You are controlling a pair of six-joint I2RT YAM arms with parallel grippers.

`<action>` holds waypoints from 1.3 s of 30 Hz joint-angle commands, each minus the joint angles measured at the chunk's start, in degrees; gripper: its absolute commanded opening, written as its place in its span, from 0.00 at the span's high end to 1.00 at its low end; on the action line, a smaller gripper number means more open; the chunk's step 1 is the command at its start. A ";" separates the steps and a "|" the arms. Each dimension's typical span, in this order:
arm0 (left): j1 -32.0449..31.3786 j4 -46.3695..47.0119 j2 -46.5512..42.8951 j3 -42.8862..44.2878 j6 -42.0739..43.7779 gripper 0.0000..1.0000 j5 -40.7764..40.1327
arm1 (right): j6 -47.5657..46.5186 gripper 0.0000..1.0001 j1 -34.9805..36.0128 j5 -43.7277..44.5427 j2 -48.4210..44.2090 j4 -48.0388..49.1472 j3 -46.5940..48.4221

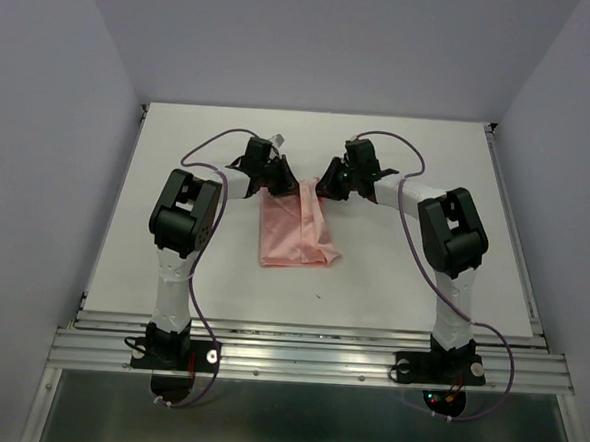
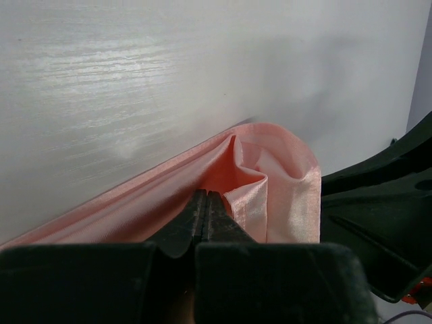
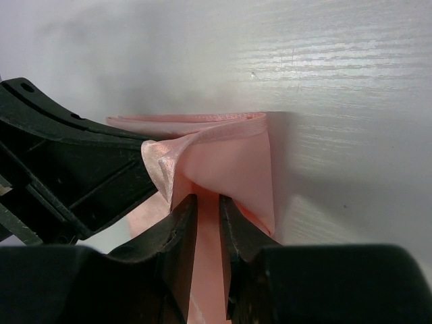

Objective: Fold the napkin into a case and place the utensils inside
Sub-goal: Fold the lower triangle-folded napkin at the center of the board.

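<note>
The salmon-pink napkin [image 1: 294, 236] lies partly folded at the middle of the white table [image 1: 429, 159], with its far edge lifted. My left gripper [image 1: 280, 185] pinches that edge's left part; in the left wrist view the gripper [image 2: 206, 196] is shut tight on a fold of the napkin [image 2: 283, 182]. My right gripper [image 1: 324, 190] is at the edge's right corner. In the right wrist view the gripper [image 3: 205, 200] has narrowly parted jaws with napkin [image 3: 229, 162] filling the gap and tented over the tips. The two grippers nearly touch. The utensils are out of view.
Purple cables [image 1: 204, 150] loop beside both arms. The other arm's black gripper body shows at the edge of each wrist view [image 2: 378, 223] [image 3: 67, 169]. A metal rail [image 1: 307, 357] runs along the table's near edge, and grey walls surround the table.
</note>
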 commanded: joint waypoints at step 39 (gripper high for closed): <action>-1.64 9.15 1.34 0.95 -1.72 1.00 6.10 | -0.77 0.75 2.12 -0.50 -0.03 -1.05 5.72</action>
